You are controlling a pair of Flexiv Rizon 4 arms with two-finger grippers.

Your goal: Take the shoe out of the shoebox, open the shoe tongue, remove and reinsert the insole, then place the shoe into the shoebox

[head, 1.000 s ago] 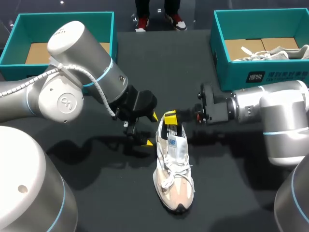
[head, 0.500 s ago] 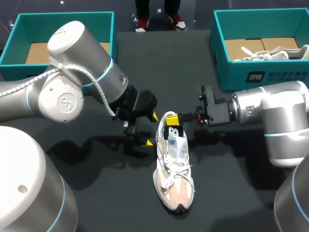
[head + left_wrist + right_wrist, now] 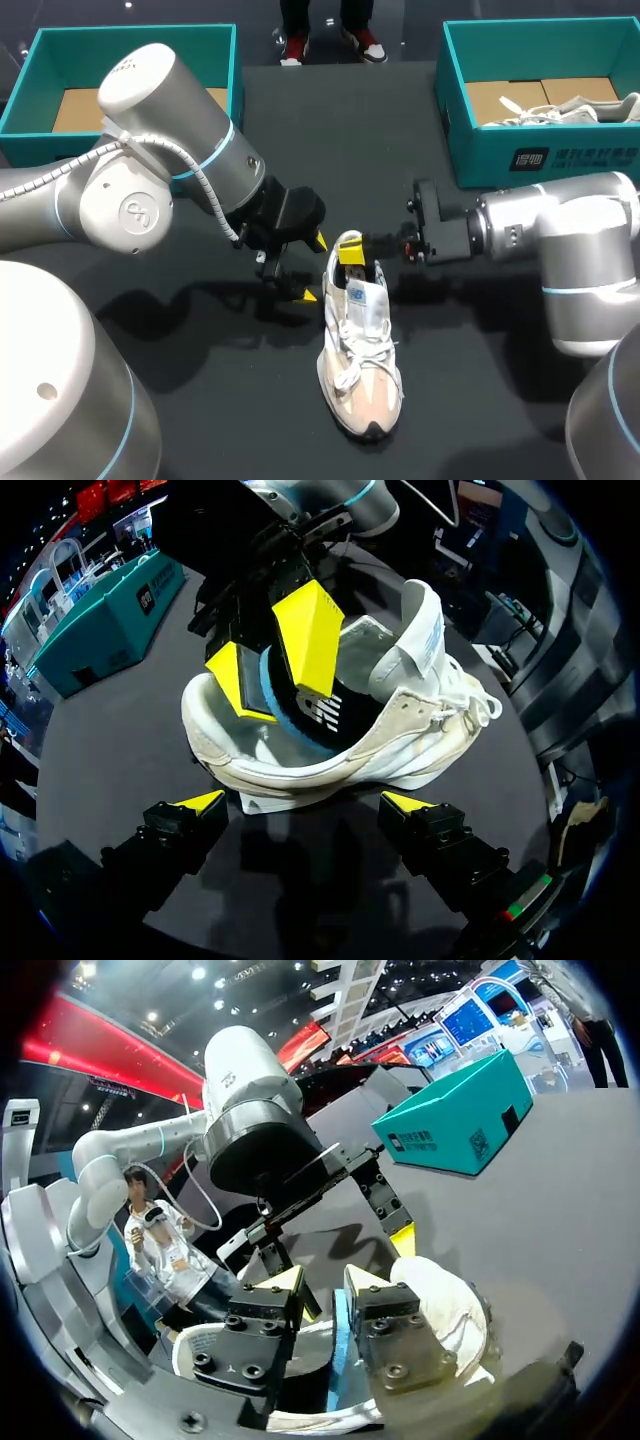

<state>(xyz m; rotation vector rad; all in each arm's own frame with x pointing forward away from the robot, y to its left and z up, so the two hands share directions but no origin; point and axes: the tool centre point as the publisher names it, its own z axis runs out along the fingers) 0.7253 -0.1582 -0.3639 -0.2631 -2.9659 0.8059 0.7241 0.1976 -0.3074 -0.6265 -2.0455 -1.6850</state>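
A white and beige lace-up sneaker [image 3: 362,370] stands upright on its sole near the middle of the dark tabletop [image 3: 480,380], with its toe toward the near edge and its heel toward the far edge. The right end effector [image 3: 350,250] reaches in from the right edge and dips into the heel opening. Its two yellow-tipped fingers are closed on the raised rear edge of a blue foam insole [image 3: 290,705], one on each face. The white tongue is folded forward over the laces.

The left end effector [image 3: 313,268] sits just beside the heel on the side toward the left edge. Its fingers are spread wide and hold nothing.

A teal cardboard shoebox [image 3: 135,40] rests at the far left corner. A second teal shoebox [image 3: 480,140] at the far right corner contains another pale sneaker [image 3: 560,110].
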